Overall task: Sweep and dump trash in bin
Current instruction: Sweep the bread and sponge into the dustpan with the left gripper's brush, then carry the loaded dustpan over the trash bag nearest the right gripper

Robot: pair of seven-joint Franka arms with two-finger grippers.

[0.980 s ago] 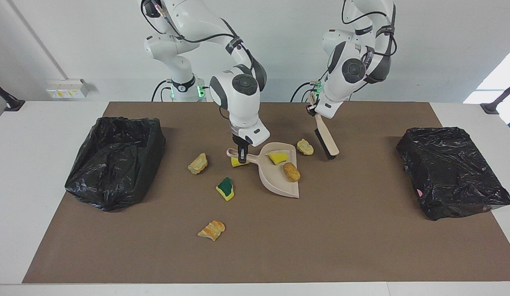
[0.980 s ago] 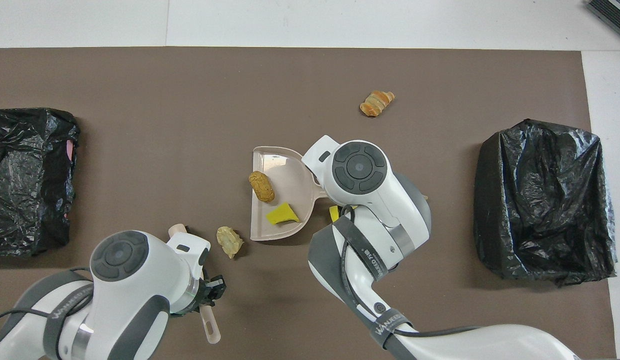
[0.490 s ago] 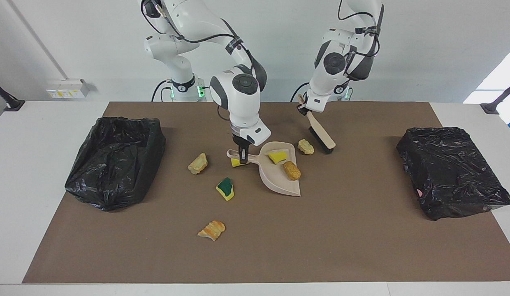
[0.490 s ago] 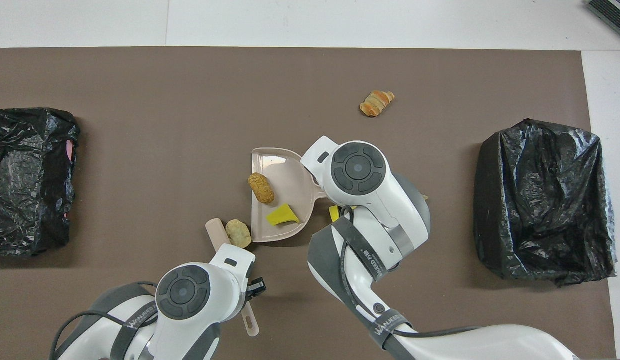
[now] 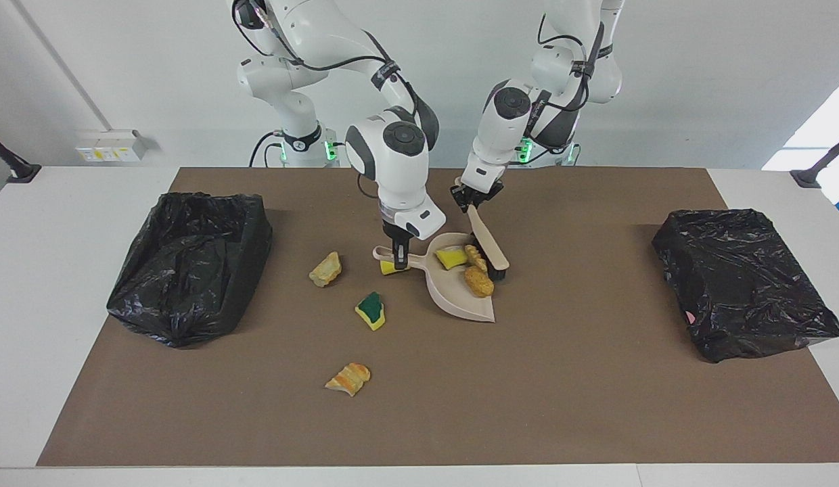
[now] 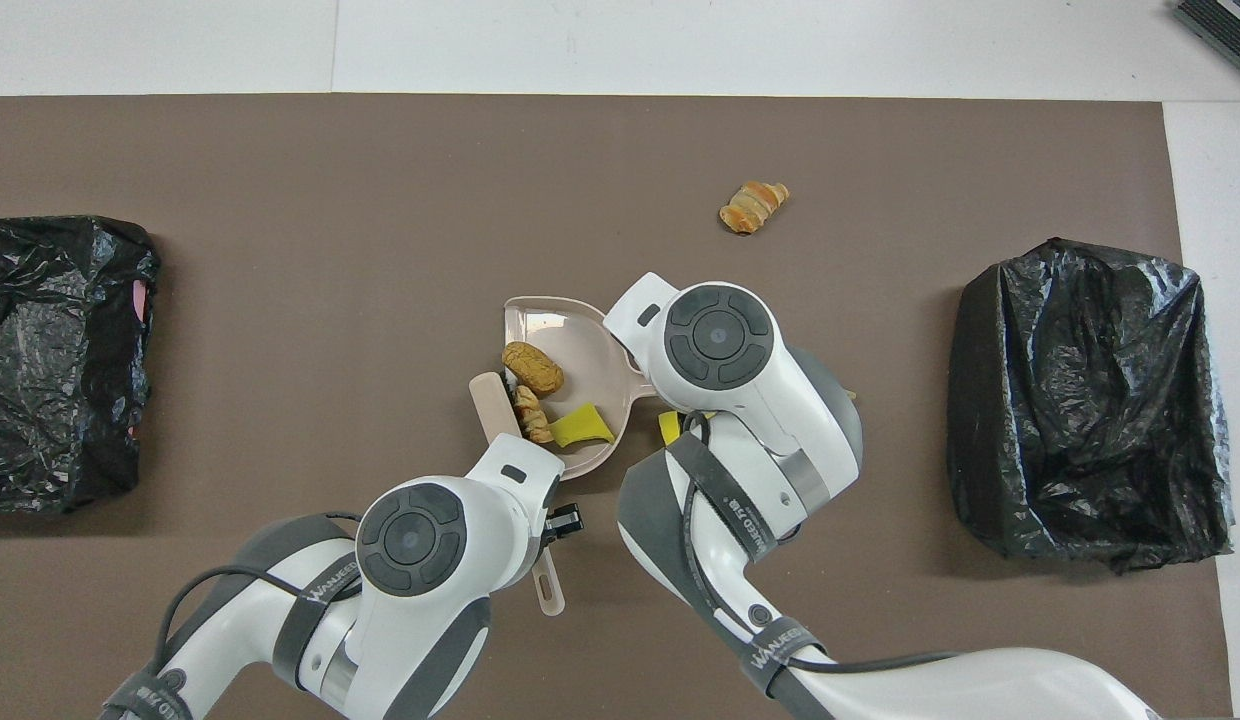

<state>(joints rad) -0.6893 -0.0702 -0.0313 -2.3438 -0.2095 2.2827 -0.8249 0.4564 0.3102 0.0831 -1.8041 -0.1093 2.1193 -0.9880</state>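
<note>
Brown mat point(image 5: 595, 406) covering 1 table point(image 5: 27, 304). 2 black-lined bins: 1 at the right arm's end point(image 5: 189, 267), 1 at the left arm's end point(image 5: 741, 284). 1 beige dustpan point(image 5: 453, 297), handle clamped in the right claw point(image 5: 399, 256). 1 brush point(image 5: 488, 247), handle clamped in the left claw point(image 5: 475, 196), bristles at the pan's edge. Trash, 7 scraps: 3 in the pan point(image 5: 479, 281); 1 yellow bit under the handle point(image 5: 390, 268); 3 loose on the mat point(image 5: 371, 311), toward the right arm's end.

White table point(image 5: 67, 284) bearing brown mat point(image 5: 595, 406); bagged bins point(image 5: 189, 264) point(image 5: 741, 281) at 9 and 3 o'clock, dustpan point(image 5: 460, 297) centre.
</note>
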